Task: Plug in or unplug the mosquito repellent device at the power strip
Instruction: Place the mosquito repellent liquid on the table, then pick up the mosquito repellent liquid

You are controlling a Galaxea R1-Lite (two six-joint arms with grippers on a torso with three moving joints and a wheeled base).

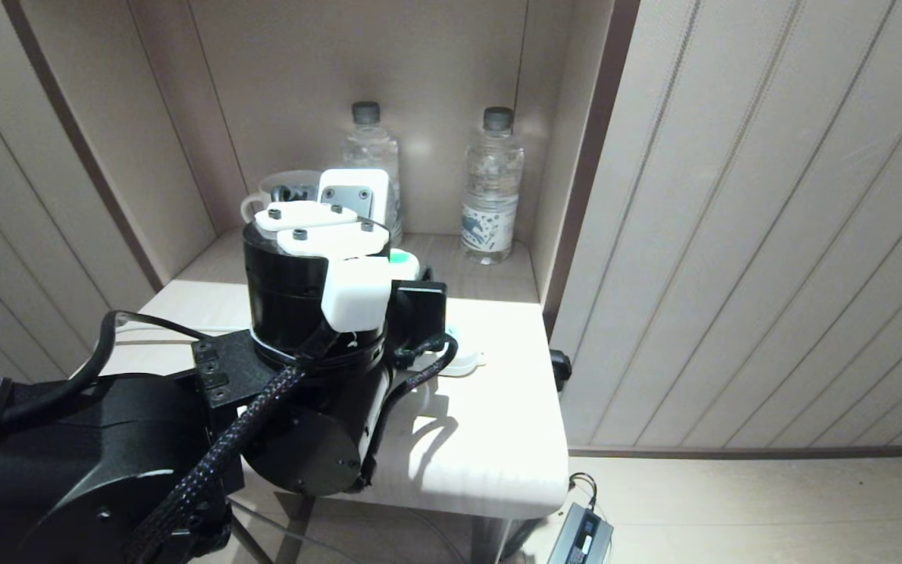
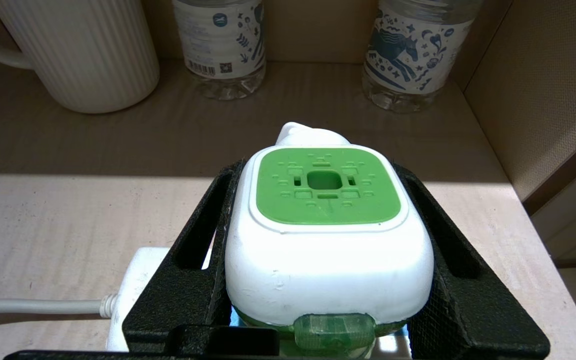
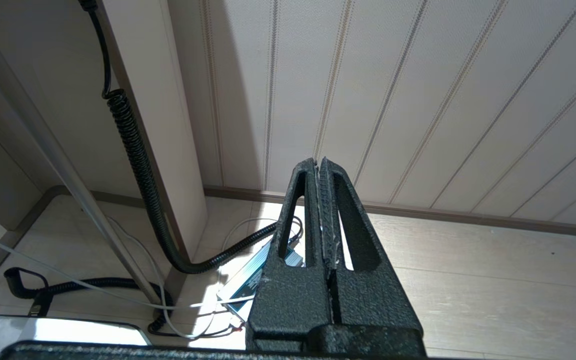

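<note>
Two black fingers [image 2: 208, 235] of the left gripper [image 2: 325, 250] clamp the mosquito repellent device [image 2: 325, 235], directly over the power strip [image 2: 135, 280], largely hidden beneath. Its bottle is mostly out of sight. The right gripper [image 3: 320, 200], fingers pressed together, hangs away from the strip.

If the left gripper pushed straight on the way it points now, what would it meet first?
The left gripper is clamped on the mosquito repellent device. Straight ahead lies bare shelf, then probably the niche's back wall between the two water bottles, though depth is unclear.
</note>
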